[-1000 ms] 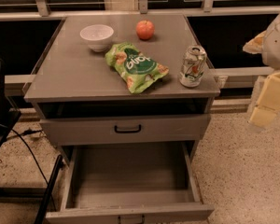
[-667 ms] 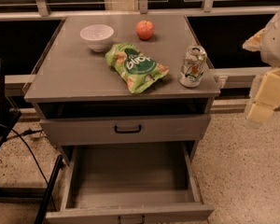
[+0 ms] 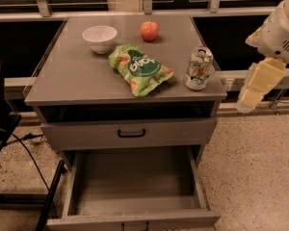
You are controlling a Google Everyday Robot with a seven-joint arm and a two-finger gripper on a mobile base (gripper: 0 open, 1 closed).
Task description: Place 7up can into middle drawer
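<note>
Arm casing (image 3: pixel 279 30), white, comes in from the upper right edge, to the right of the 7up can (image 3: pixel 198 68), and slopes down and leftward. At its end the cream-yellow claw (image 3: pixel 253 88) hangs pointing down-left, off the side of the surface (image 3: pixel 77 76), apart from the can and about level with it. How far the claw is open I cannot tell; nothing shows in its hold. The 7up can stands upright near the surface's front right corner: silvery-white, green and red print, shiny metal top. Just left of the can lies a green crisp bag (image 3: pixel 139 69); farther left and behind it, an apple (image 3: pixel 149 31) and a white bowl (image 3: pixel 99 36). Below and left of the can, the middle drawer (image 3: pixel 135 189) stands pulled out, its plain grey floor showing, under a shut drawer front (image 3: pixel 86 134) with a black handle.
</note>
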